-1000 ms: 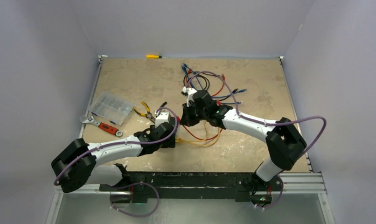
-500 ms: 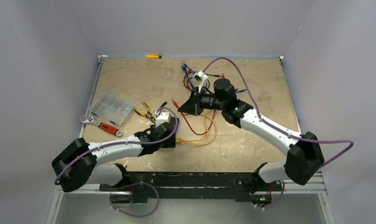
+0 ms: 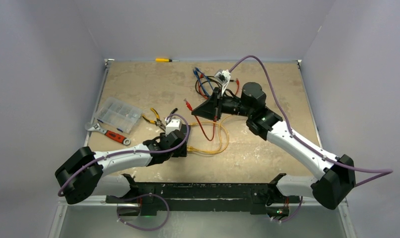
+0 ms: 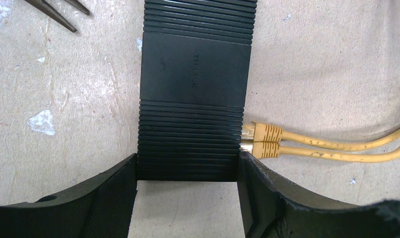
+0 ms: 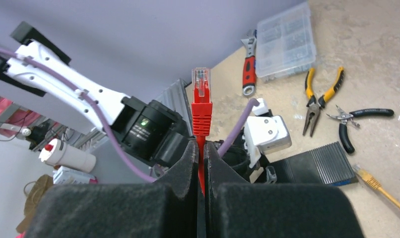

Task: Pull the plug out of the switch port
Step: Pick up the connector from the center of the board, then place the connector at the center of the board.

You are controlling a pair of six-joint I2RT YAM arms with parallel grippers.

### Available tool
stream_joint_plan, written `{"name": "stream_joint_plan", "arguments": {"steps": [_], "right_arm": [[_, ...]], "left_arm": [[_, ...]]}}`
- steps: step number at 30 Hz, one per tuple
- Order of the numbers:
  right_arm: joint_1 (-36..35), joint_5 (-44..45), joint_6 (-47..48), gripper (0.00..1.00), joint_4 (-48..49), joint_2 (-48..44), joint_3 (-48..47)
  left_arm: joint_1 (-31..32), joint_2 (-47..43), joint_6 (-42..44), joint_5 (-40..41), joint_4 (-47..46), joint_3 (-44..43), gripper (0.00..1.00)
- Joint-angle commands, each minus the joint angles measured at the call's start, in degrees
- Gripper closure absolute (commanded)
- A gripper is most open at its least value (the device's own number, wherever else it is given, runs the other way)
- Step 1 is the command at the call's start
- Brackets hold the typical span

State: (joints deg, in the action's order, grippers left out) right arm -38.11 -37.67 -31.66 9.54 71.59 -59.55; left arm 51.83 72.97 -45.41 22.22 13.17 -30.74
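Observation:
The switch (image 4: 195,99) is a flat black ribbed box lying on the table. My left gripper (image 4: 188,167) is shut on its near end, one finger on each long side. Two yellow plugs (image 4: 261,140) sit in sockets on its right face. The switch also shows in the right wrist view (image 5: 317,163). In the top view my left gripper (image 3: 179,148) covers most of it. My right gripper (image 5: 200,146) is shut on a red cable just behind its red plug (image 5: 201,94). The plug points to the back left, free in the air. In the top view my right gripper (image 3: 195,112) is raised, well away from the switch, with the red plug (image 3: 187,104) at its tip.
A clear compartment box (image 3: 117,114), a red-handled wrench (image 3: 111,134) and pliers (image 3: 156,119) lie at the left. A tangle of cables (image 3: 208,84) lies at the back. A yellow screwdriver (image 3: 166,60) is at the far edge. Yellow cables (image 3: 210,148) loop right of the switch.
My right arm has swung up with the red cable, carrying the red plug away from the switch. My left arm has not moved.

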Motion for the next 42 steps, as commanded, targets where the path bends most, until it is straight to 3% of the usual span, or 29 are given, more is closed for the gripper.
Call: {"name": "stream_joint_plan", "arguments": {"steps": [1, 42], "right_arm": [[0.4, -3.0, -1.8, 1.00, 4.5, -3.1, -2.6], [0.7, -16.5, -7.3, 1.00, 20.2, -10.8, -4.2]], "left_arm": [[0.4, 3.2, -0.5, -3.1, 4.3, 2.3, 1.00], [0.5, 4.4, -0.3, -2.7, 4.3, 1.4, 1.00]]}}
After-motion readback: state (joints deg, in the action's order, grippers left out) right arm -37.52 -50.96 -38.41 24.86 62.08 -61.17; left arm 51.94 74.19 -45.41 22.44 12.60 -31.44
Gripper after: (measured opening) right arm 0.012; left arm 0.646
